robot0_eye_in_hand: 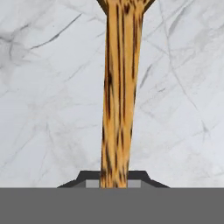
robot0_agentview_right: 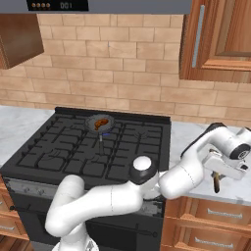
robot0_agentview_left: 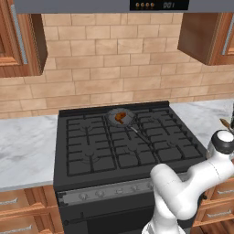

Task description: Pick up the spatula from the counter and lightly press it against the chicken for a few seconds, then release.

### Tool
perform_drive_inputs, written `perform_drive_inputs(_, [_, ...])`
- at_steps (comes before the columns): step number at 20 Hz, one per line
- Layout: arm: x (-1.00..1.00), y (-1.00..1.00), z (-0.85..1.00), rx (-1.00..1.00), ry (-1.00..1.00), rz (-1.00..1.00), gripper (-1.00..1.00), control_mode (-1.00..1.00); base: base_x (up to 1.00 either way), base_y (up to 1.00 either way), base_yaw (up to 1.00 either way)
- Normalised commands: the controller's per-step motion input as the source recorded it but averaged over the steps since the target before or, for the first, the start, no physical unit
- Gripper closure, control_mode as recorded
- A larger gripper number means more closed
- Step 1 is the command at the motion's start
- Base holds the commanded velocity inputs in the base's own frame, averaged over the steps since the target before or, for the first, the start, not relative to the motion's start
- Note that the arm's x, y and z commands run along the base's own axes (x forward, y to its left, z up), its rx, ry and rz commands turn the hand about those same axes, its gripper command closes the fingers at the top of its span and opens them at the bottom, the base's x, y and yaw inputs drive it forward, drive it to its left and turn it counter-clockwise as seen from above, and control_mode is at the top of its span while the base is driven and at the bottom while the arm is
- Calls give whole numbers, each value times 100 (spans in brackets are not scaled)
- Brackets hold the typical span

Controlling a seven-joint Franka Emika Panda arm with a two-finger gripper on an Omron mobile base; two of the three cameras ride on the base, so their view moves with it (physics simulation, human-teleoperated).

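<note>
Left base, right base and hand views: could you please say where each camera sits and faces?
Left base view: behind-left of the arm, facing forward-down over the stove; arm lower right.
Right base view: behind-right, same stove; arm from lower left reaches right.
Hand view: on the hand, looking down the gripper at the spatula held above the counter.
Base views share stove and chicken.

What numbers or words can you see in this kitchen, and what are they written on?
"001": on the dark display panel above the stove, beside a row of small orange lights. The digits are small and blurry, so this reading is uncertain.
No other text: nothing is written on the spatula or the cabinets, and any marks on the stove's front are too small to read.
</note>
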Motion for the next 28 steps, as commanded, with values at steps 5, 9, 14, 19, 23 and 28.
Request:
perform_drive_inputs(5, [-3, 60, 1, 0, -20, 14, 100, -100, 0, 0, 0])
perform_drive_inputs(9, [0, 80, -1, 0, -25, 13, 100, -100, 0, 0, 0])
perform_drive_inputs(14, [-6, 79, 0, -1, -36, 12, 100, -100, 0, 0, 0])
perform_drive_inputs(19, [-5, 93, -7, -6, -42, 10, 100, -100, 0, 0, 0])
perform_drive_inputs(23, [0, 100, -12, -10, -44, 7, 100, -100, 0, 0, 0])
perform_drive_inputs(28, [-9, 100, -1, -12, -48, 2, 100, -100, 0, 0, 0])
